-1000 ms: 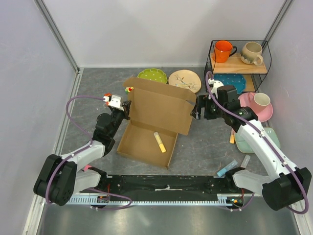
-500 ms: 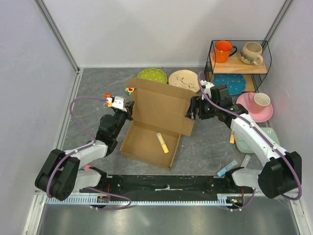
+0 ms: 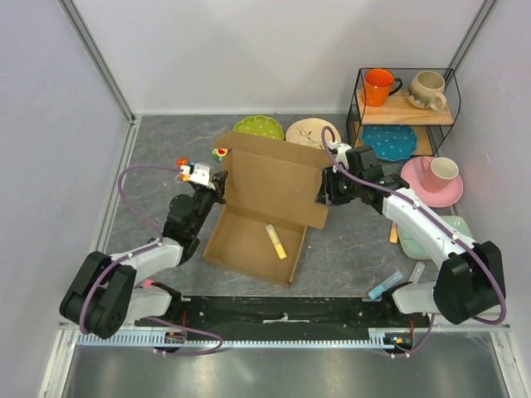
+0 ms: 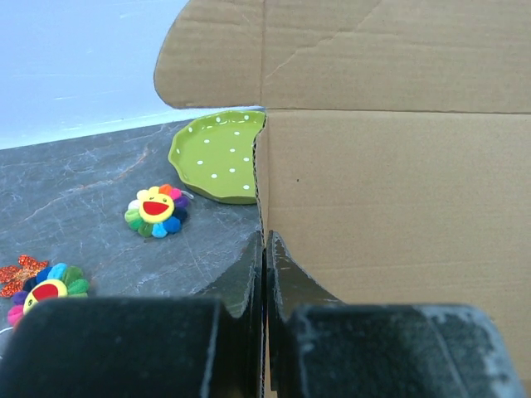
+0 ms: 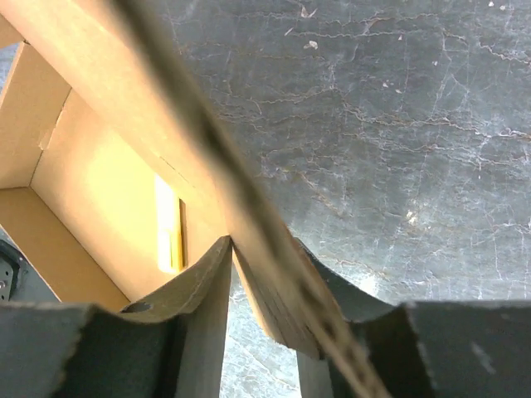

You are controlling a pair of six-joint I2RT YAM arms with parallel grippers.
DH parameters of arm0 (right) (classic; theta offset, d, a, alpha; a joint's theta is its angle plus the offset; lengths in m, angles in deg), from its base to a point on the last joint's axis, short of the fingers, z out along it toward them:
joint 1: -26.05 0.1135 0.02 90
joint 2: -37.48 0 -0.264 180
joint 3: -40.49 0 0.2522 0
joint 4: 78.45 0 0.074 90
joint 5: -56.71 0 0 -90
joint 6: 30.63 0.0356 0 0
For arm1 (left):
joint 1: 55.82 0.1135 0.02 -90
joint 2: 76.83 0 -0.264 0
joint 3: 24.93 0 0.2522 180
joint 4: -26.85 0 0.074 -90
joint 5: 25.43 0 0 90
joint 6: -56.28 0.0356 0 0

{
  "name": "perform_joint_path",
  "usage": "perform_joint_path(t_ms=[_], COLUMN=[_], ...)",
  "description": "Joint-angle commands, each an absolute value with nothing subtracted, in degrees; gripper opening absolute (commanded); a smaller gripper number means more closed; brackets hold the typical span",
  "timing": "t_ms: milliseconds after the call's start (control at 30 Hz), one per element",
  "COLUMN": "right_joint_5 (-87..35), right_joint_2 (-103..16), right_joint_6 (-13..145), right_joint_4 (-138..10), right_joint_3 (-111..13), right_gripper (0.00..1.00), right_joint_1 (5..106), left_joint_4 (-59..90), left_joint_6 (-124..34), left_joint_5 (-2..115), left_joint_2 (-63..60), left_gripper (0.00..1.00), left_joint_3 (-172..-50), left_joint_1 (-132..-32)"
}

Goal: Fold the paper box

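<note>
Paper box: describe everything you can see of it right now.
The paper box is plain brown corrugated cardboard: a shallow tray flat on the table, its flapped lid raised behind. A yellow stick lies inside. The left gripper pinches the lid's left edge; the right gripper straddles its right edge.

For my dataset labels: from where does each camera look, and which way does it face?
Top external: above and behind, facing down on the table; both arms show.
Left wrist: faces forward; left end effector shut on the paper box.
Right wrist: faces down; right end effector astride the box's lid edge.
Shared: the box in all; the green plate in top and left wrist.
</note>
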State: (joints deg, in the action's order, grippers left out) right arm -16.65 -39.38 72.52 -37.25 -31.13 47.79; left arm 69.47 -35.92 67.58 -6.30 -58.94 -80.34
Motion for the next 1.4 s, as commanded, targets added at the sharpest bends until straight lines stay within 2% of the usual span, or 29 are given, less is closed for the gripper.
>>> perform_joint_path(t_ms=[0,233,333,367,433,467,567,800,1067,1200,1233,1367], right_joint_5=[-17.6,-26.1,-31.8,-32.9,-36.3,-38.7,-42.2,-49.0,-51.5,-50.8,-50.8,-51.2], right_joint_2=[-39.5,-37.4,-36.0,-35.6,-35.3,-34.9,-33.6,-29.9,-28.5,-28.8,-29.1,-29.4], right_joint_6=[71.9,71.0,68.9,68.5,67.1,66.8,66.0,64.5,66.4,66.8,66.8,66.7], right_joint_4=[-38.6,-39.1,-39.1,-39.2,-39.7,-40.1,-42.3,-47.5,-49.6,-49.5,-49.5,-49.4], right_joint_3=[-30.6,-30.3,-30.8,-31.2,-31.5,-31.7,-30.9,-25.9,-22.9,-22.9,-23.1,-23.0], right_gripper=[0.37,0.10,0.04,0.03,0.00,0.00,0.00,0.00,0.00,0.00,0.00,0.00], right_joint_1=[48.2,49.4,49.8,49.9,50.0,50.0,50.5,52.0,52.9,53.2,53.2,53.7], left_joint_4=[74.1,68.2,61.5,59.2,54.5,50.8,45.2,25.1,20.7,20.5,19.7,14.3], left_joint_6=[-37.1,-39.3,-40.1,-40.5,-40.7,-41.2,-42.2,-43.6,-43.6,-41.3,-39.5,-37.1], left_joint_5=[69.0,70.2,70.1,70.0,69.5,69.3,67.9,65.0,55.9,51.7,50.7,47.5], left_joint_2=[-6.2,-8.5,-11.6,-12.6,-15.5,-16.3,-20.0,-24.1,-23.2,-23.2,-23.2,-20.5], left_gripper=[0.02,0.04,0.15,0.24,0.33,0.40,0.51,0.54,0.56,0.64,0.71,0.81], left_joint_3=[-58.9,-61.3,-63.6,-65.1,-66.8,-68.2,-69.5,-74.4,-74.2,-74.4,-75.4,-80.4], left_joint_1=[-80.5,-80.5,-80.5,-80.5,-80.5,-80.5,-80.5,-80.5,-80.5,-80.5,-80.5,-80.5])
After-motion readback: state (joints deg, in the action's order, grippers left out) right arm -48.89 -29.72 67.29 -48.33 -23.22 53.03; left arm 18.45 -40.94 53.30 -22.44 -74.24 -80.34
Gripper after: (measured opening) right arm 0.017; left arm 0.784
